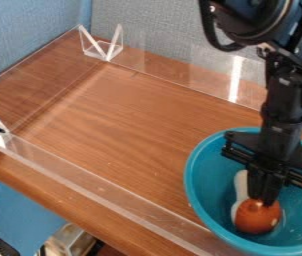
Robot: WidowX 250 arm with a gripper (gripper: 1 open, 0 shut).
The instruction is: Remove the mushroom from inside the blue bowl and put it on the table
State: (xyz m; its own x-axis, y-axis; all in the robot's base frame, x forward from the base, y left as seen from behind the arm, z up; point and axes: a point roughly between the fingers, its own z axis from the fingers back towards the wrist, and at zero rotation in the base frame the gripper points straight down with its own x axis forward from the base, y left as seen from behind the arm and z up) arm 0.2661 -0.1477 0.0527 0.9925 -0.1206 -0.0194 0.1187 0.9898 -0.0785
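Mushroom [254, 216] is seen inside the blue bowl [201, 180], touched by the gripper [261, 203]. Its fingers are closed tight; a hold cannot be confirmed.

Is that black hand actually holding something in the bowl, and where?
Cannot be told. The hand is shut, its tips down at the orange cap of the mushroom inside the blue bowl, but the mushroom is not lifted, so no hold shows.

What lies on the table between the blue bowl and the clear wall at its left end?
Nothing. In the camera view, the table between the blue bowl and the clear wall is bare wood.
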